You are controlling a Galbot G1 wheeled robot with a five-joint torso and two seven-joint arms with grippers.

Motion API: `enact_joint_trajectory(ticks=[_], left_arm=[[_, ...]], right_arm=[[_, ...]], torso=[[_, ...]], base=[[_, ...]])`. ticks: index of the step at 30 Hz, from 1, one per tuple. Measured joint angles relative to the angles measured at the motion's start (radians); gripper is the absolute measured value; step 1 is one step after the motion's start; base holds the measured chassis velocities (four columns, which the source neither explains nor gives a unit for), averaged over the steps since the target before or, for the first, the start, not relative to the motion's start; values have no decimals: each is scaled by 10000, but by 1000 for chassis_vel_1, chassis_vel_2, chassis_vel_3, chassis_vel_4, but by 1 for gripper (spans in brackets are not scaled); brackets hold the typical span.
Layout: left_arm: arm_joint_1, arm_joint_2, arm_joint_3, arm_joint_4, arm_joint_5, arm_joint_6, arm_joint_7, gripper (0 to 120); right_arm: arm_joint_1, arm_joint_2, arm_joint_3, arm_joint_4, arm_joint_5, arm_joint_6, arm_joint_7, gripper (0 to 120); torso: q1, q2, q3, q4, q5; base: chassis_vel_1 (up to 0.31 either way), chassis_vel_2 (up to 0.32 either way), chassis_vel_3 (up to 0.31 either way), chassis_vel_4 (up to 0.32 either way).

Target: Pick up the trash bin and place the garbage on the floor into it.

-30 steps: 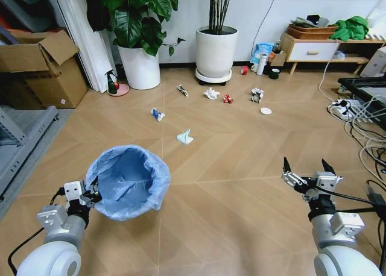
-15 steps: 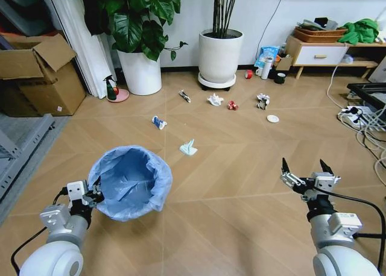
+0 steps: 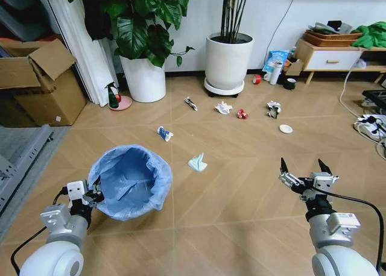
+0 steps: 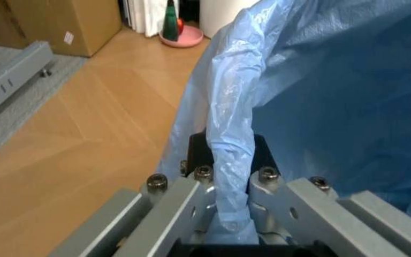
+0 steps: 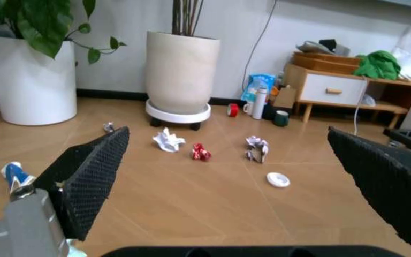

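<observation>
The left gripper [image 3: 91,194] is clamped on the bag-covered rim of the trash bin [image 3: 129,181], near left, held over the floor [image 3: 241,210], which lies bare on the near right. The right gripper [image 3: 304,173] hangs there, jaws wide apart. The garbage [image 3: 198,163] is scattered farther off, toward the white plant pots [image 3: 228,62]. The bin's crinkly blue bag [image 4: 320,80] shows no readable writing, as far as the views allow.

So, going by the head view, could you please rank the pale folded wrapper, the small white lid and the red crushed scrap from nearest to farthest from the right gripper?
From the right gripper, fingers open, low on the right:
1. Small white lid, ahead, slightly left.
2. Red crushed scrap, farther ahead, left of the lid.

Pale folded wrapper, off to its left: too close to call against the scrap.
</observation>
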Motion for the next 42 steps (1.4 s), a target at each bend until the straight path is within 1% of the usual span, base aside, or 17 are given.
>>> enact_joint_trajectory(ticks=[3, 4, 6, 9, 12, 14, 17, 19, 23, 29, 33, 34, 35, 36, 38, 39, 42], left_arm=[[16, -8, 0, -13, 6, -9, 11, 0], [34, -9, -5, -34, 12, -18, 22, 0], [35, -3, -9, -49, 14, -28, 25, 0], [35, -3, -10, -61, 19, -36, 26, 0], [39, -15, -4, -64, 50, -52, 32, 0], [53, -24, 12, -71, 68, -63, 47, 0], [57, -29, 17, -71, 77, -74, 59, 0], [58, -32, 18, -72, 82, -80, 64, 0], [59, -36, 24, -72, 87, -82, 72, 0], [52, -41, 21, -69, 91, -88, 75, 0], [50, -42, 20, -60, 92, -89, 75, 0], [48, -48, 19, -54, 95, -91, 73, 0], [47, -53, 19, -52, 96, -91, 73, 0], [46, -69, 22, -45, 97, -91, 73, 0], [42, -93, 24, -42, 103, -93, 74, 0], [42, -116, 22, -42, 107, -99, 67, 0], [42, -160, 20, -41, 111, -119, 61, 0]], right_arm=[[-5, 0, -2, 0, -3, 3, -6, 100], [-12, 3, -3, 3, -8, 7, -9, 100], [-21, 4, -4, 12, -12, 8, -11, 100], [-26, 4, -6, 15, -16, 11, -12, 100], [-33, 9, -12, 19, -20, 26, -14, 100], [-36, 23, -21, 17, -38, 41, -16, 100], [-50, 30, -30, 11, -74, 64, -22, 100], [-61, 30, -39, 3, -104, 79, -36, 100], [-56, 24, -42, -18, -139, 105, -48, 100], [-44, 29, -54, -74, -209, 158, -111, 100], [-36, 35, -61, -88, -233, 167, -129, 100], [-35, 38, -73, -104, -257, 168, -132, 100], [-35, 38, -74, -109, -270, 168, -129, 100], [-31, 33, -76, -119, -326, 149, -84, 100], [-24, 18, -75, -166, -349, 128, -52, 100], [0, -11, -75, -223, -346, 120, -40, 100], [66, -140, -121, -393, -242, 118, -33, 100]], torso=[[0, 0, 0, -1, -4], [0, 0, 0, 0, 3], [0, 0, 0, 0, -3], [0, 0, 0, 0, 1], [0, 0, 0, -1, -6], [0, -1, 0, 1, 1], [0, 0, 1, 0, -6], [0, 0, 0, 0, 2], [0, 0, 0, -2, -5], [0, 0, 0, 1, -1], [-2, 0, -1, 1, -6], [0, 0, 1, 2, 8], [-1, -1, 0, 0, 6], [-1, 0, 0, -1, -12], [0, -1, 2, -5, -4], [1, -1, 2, 1, 5], [1, -1, 3, 1, -5]], base=[[-102, 262, 110, -252], [-104, 260, 112, -282], [-124, 264, 122, -290], [-135, 273, 126, -274], [-126, 305, 126, -287], [-132, 278, 126, -283], [-122, 281, 120, -266], [-124, 280, 127, -268], [-132, 280, 139, -296], [-143, 289, 152, -294], [-162, 315, 183, -285], [-164, 290, 163, -285], [-184, 290, 163, -295], [-186, 243, 163, -231], [-186, 223, 158, -231], [-154, 223, 122, -166], [-119, 127, 105, -37]])
